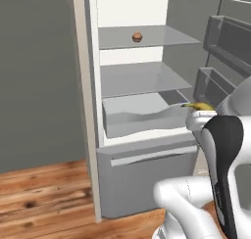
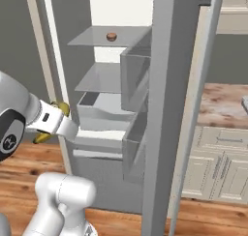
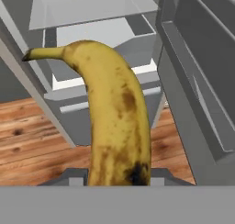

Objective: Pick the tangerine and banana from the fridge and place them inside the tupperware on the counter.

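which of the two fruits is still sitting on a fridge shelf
The tangerine, alone on the top shelf. The banana is out of the fridge, held in the tool.

Rendered frames, even diffuse light, moderately bright, no single source evident; fridge (image 1: 127, 17) inner walls near-white, shelves flat grey w/ no glare. Shadows soft and faint, slightly darker under shelves and drawer. Focus uniform but low-res, edges a bit soft; banana (image 3: 114, 113) close-up in hand view sharp enough to show brown speckles.
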{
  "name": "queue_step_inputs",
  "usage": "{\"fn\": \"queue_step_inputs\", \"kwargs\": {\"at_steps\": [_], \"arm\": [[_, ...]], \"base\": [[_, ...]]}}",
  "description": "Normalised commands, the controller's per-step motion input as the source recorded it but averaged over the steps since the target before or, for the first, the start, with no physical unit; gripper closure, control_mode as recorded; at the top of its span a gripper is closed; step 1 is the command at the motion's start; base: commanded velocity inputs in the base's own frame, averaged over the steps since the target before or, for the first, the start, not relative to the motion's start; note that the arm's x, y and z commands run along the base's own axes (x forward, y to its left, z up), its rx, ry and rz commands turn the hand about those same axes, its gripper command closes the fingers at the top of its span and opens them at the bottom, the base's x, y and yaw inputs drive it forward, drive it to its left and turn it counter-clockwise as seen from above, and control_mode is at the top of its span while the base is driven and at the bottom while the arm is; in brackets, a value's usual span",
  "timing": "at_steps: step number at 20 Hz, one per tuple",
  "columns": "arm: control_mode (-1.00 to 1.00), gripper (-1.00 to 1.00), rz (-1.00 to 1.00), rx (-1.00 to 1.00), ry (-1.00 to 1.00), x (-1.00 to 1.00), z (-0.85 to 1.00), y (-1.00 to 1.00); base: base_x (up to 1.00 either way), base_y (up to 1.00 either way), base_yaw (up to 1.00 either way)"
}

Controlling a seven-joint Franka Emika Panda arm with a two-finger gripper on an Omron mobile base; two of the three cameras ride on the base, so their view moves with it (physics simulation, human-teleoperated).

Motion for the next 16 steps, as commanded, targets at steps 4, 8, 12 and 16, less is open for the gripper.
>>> {"fn": "queue_step_inputs", "kwargs": {"at_steps": [4,8,12,16], "arm": [[1.0,1.0,0.0,0.0,0.0,0.0,0.0,0.0],[1.0,1.0,0.0,0.0,0.0,0.0,0.0,0.0],[1.0,1.0,0.0,0.0,0.0,0.0,0.0,0.0],[1.0,1.0,0.0,0.0,0.0,0.0,0.0,0.0]], "base": [[-0.81,0.54,-0.4],[-0.72,0.63,-0.52],[-0.67,0.64,-0.6],[-0.65,0.63,-0.72]]}}
